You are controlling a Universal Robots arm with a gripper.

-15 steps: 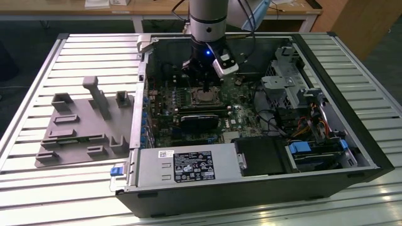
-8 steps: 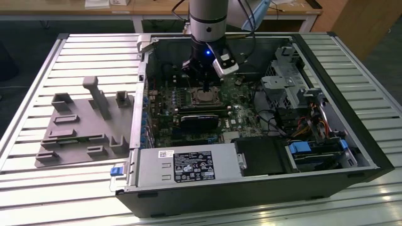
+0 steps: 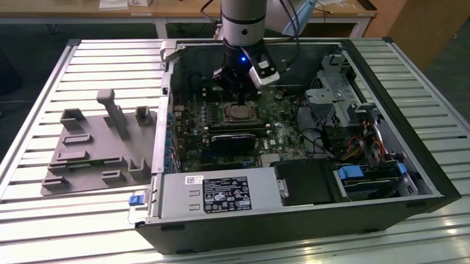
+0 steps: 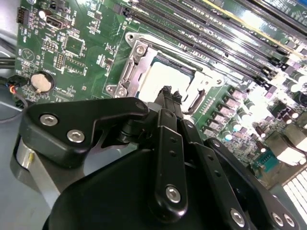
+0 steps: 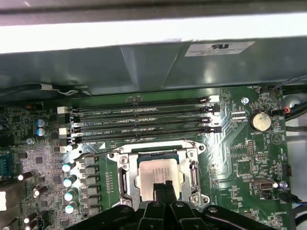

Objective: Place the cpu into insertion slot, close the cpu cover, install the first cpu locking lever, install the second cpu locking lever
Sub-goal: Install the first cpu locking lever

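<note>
- Your gripper [image 5: 163,188] is clenched, nothing between its tips, right over the cpu [image 5: 158,171].
- It sits in the insertion slot [image 5: 160,155], cpu cover [image 5: 125,177] down around it.
- Press straight, stay off the memory slots [image 5: 144,122].

The arm [image 3: 242,22] points straight down, its gripper [image 5: 162,187] closed tight.

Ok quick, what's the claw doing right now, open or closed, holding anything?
Claw: closed, holding nothing, its tips over the cpu.
</note>
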